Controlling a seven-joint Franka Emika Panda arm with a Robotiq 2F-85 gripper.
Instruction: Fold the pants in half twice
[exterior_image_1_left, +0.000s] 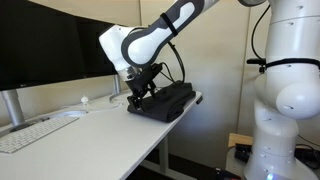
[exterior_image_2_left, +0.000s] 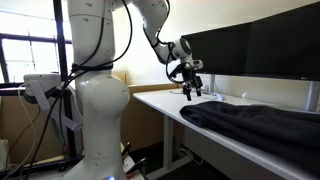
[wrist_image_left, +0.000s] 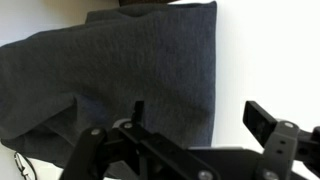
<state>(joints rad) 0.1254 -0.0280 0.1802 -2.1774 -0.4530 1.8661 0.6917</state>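
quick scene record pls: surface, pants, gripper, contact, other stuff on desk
surface: white desk
pants: dark pants, lying folded near the desk's end; fold count cannot tell
gripper: gripper open, holding nothing, over one end of the pants
contact: cannot tell whether the fingertips touch the cloth
other: monitor and keyboard, apart from the pants
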